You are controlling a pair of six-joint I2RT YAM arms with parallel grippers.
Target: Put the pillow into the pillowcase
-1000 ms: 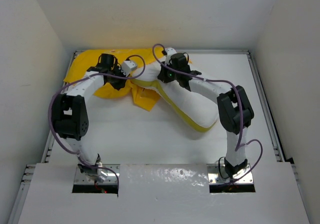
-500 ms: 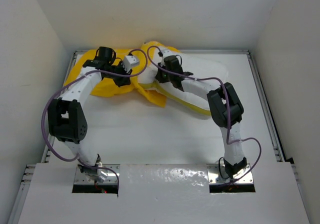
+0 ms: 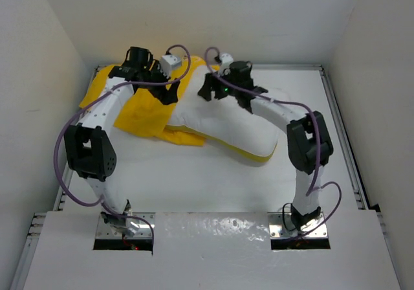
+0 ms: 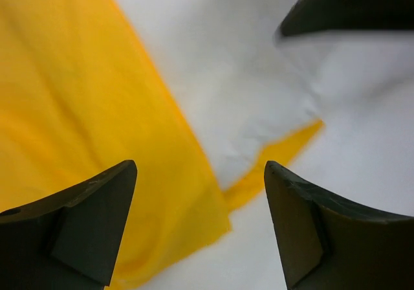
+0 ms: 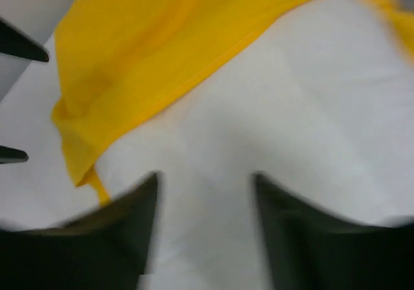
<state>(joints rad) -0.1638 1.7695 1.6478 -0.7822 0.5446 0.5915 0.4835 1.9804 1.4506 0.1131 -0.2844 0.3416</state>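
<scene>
Where print on the case (image 3: 145, 112) is concerned, I can read nothing: the yellow cloth lies folded, and both wrist views are close and blurred.

Position. The pillow (image 3: 226, 118) lies on the table (image 3: 194, 180), slanting from far centre to near right, with its yellow seam (image 3: 255, 155) showing along the near right edge. The case lies at far left and drapes over the pillow's left end. A yellow strip also shows under the pillow's near left edge, so that end appears to sit between two layers; I cannot tell how far in it goes. Most of the pillow is bare.

Tools. My left gripper (image 4: 199, 173) hangs over the line where yellow meets white, jaws spread wide with nothing between them. My right gripper (image 5: 206, 180) is above bare pillow just right of the case's edge, jaws likewise apart and empty, its fingers blurred. The two grippers are near each other at the pillow's far left end.

Change. A second ago both grippers were pinched shut; both have since let go. The case was then bunched at far left beside the pillow's end. Half a second ago it was raised over that end, and it now lies spread across it. The pillow's far end has shifted left.
</scene>
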